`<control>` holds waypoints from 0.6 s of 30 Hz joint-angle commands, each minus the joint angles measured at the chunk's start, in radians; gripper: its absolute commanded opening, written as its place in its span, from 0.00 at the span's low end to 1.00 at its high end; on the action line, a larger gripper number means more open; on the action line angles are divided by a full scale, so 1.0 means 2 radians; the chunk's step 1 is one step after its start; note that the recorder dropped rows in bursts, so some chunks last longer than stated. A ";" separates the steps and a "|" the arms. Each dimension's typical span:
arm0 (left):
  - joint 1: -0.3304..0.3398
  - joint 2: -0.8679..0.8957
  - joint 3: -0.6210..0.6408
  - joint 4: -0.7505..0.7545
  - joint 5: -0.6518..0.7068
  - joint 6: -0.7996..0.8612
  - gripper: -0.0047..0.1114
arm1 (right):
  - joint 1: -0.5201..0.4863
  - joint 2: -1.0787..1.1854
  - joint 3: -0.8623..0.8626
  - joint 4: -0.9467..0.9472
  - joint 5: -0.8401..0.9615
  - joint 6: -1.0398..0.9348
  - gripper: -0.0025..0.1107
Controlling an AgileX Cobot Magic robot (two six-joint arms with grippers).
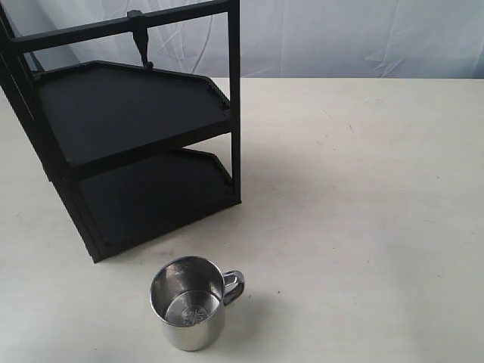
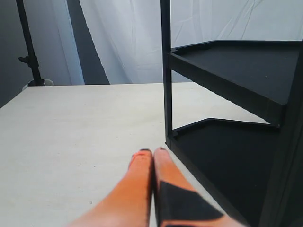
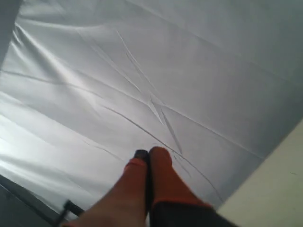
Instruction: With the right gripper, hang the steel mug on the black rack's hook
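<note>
White wrinkled cloth (image 1: 363,38) hangs behind a pale, matte table (image 1: 363,212), and on this table stands the black rack (image 1: 136,151), which I take as the landmark. Its frame is matte black metal with two angular flat shelves and a thin top bar; the hook (image 1: 141,41) hangs from that bar, short and slim, above the upper shelf.

The steel mug (image 1: 192,304) stands upright in front of the rack, a little apart from its lower shelf, with nothing holding it. It is a shiny polished cylinder, and its small loop handle points away from the rack's front corner (a round stamped mark shows inside the base).

The right gripper (image 3: 147,155) has its orange fingers pressed together and grips nothing; its camera sees only the cloth and a table edge, so it seems far from the mug. The left gripper (image 2: 152,153) is also closed and empty, well above the table, with the rack to the right in its camera's view.

I judge that the task is at its very start. The next move calls for the right gripper to spread, descend to the mug and take it so that the handle stays free for the hook.
</note>
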 commanded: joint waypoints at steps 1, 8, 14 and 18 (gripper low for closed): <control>-0.001 -0.002 0.001 0.001 0.000 -0.001 0.05 | -0.002 0.099 -0.130 -0.103 0.174 -0.091 0.01; -0.001 -0.002 0.001 0.000 0.000 -0.001 0.05 | -0.002 0.343 -0.358 -0.112 0.448 -0.322 0.01; -0.001 -0.002 0.001 0.000 0.000 -0.001 0.05 | 0.003 0.525 -0.447 -0.039 0.611 -0.411 0.01; -0.001 -0.002 0.001 0.000 0.000 -0.001 0.05 | 0.057 0.598 -0.434 0.053 0.611 -0.451 0.01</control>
